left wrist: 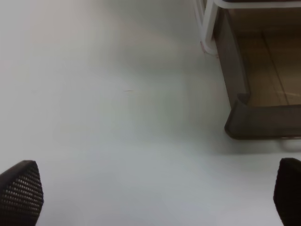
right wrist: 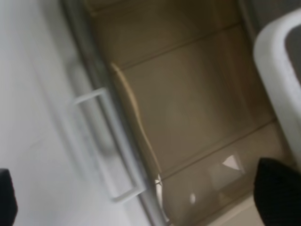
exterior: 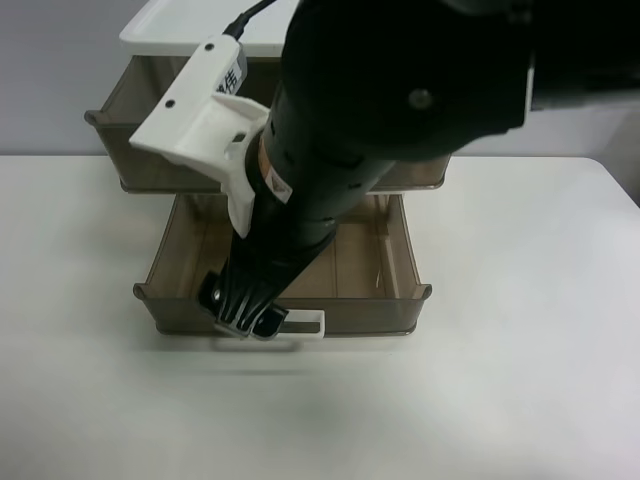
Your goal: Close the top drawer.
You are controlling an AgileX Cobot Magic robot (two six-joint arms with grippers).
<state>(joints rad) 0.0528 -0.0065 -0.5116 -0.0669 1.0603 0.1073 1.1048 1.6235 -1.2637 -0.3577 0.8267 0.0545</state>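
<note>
The lower drawer (exterior: 370,262) sits pulled far out toward the near edge of the table (exterior: 520,390). The right jaws are spread open over that drawer's white handle (exterior: 305,323). The left jaws gape open above the table.

Exterior high view: the right arm (exterior: 340,130) hides the middle of the top drawer (exterior: 130,150), its handle included, and the left-centre of the lower open drawer (exterior: 370,260). The right gripper (exterior: 245,320) covers the left end of that drawer's white handle (exterior: 300,325); contact cannot be confirmed.

Right wrist view: blur smears the handle and drawer floor. A white curved part (right wrist: 277,70) is cut off at the edge and cannot be identified.

Left wrist view: the left gripper (left wrist: 155,190) shows only cropped fingertips (left wrist: 21,193). The drawer corner (left wrist: 240,113) cannot be matched to a drawer.
</note>
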